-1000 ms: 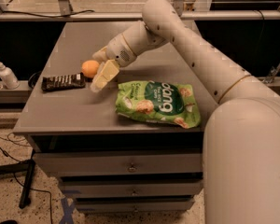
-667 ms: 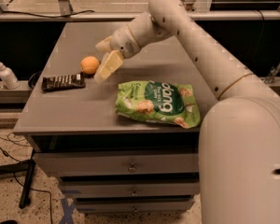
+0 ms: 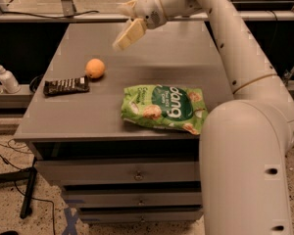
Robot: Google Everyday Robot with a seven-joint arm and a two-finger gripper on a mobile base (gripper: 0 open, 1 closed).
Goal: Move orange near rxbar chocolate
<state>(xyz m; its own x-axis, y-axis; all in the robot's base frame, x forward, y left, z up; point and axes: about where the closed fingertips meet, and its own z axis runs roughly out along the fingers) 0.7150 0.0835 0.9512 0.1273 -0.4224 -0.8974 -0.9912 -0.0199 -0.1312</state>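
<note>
The orange (image 3: 95, 68) sits on the grey table (image 3: 186, 53) near its left side, touching or almost touching the right end of the rxbar chocolate (image 3: 66, 86), a dark wrapped bar with white stripes lying flat. My gripper (image 3: 122, 27) is raised above the table, up and to the right of the orange and well clear of it. It is open and holds nothing.
A green "dang" snack bag (image 3: 164, 108) lies at the table's front middle. A white pump bottle (image 3: 6, 77) stands on a lower shelf to the left. Drawers (image 3: 137, 173) sit under the tabletop. My arm (image 3: 245, 58) arcs over the right side.
The gripper has let go of the orange and lifted up and to the right, away from it. The orange rests beside the bar.
</note>
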